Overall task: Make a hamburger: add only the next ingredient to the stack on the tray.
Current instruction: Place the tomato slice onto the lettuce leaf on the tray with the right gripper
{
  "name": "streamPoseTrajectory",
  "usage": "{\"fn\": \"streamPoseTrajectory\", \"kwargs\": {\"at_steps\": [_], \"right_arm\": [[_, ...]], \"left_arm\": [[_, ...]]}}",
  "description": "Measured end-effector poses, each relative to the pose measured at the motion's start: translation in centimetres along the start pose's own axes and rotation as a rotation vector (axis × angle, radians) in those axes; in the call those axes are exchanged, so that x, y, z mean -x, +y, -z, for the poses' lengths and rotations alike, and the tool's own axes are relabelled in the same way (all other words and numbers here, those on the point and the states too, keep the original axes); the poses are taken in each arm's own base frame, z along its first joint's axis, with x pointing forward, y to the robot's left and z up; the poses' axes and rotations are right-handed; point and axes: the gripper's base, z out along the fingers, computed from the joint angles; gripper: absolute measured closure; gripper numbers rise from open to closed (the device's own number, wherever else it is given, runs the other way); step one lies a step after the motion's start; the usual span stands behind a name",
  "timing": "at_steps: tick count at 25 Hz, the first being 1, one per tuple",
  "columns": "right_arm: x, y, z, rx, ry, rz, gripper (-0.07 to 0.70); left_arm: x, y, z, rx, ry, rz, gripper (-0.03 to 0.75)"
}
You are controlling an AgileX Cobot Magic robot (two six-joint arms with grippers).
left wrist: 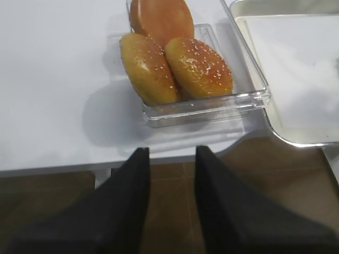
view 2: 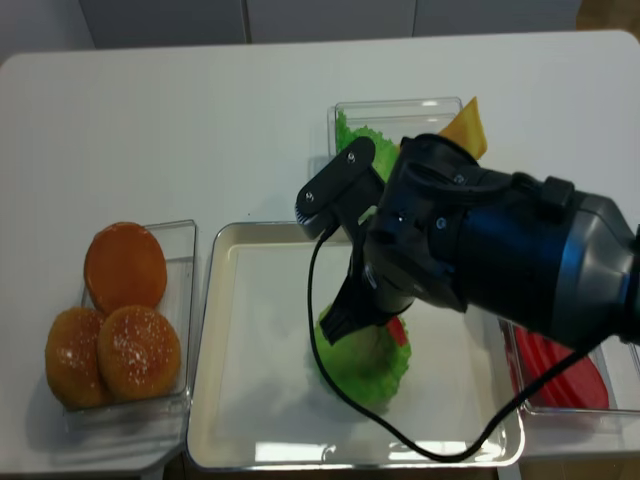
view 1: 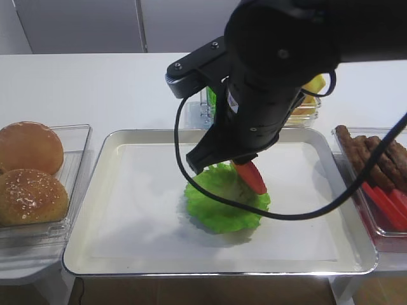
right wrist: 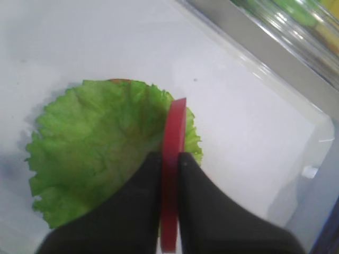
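Right hand clamped on tomato slice, edge-on over lettuce leaf on tray; contact with leaf unclear, arm hiding much. Left hand parted, empty, beside buns.

My own arm blocks the upper middle of both overhead frames, but my right gripper shows in them as well as in the wrist view. The tomato slice runs off the bottom edge there. The lettuce leaf is partly covered by me. The patties and the bun box are cropped at the frame sides. The yellow slices behind my arm are barely visible.
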Motion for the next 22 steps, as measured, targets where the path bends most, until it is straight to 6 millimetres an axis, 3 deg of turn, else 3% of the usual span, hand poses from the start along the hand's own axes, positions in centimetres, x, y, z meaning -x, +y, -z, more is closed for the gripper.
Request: {"fn": "streamPoseTrajectory", "kwargs": {"at_steps": [10, 22], "right_arm": [[0.04, 0.15, -0.03, 0.015, 0.002, -0.011, 0.557], [-0.22, 0.7, -0.06, 0.072, 0.034, -0.059, 0.186]], "left_arm": [[0.0, 0.0, 0.0, 0.0, 0.0, 0.0, 0.499], [0.0, 0.0, 0.0, 0.0, 0.0, 0.0, 0.5]]}}
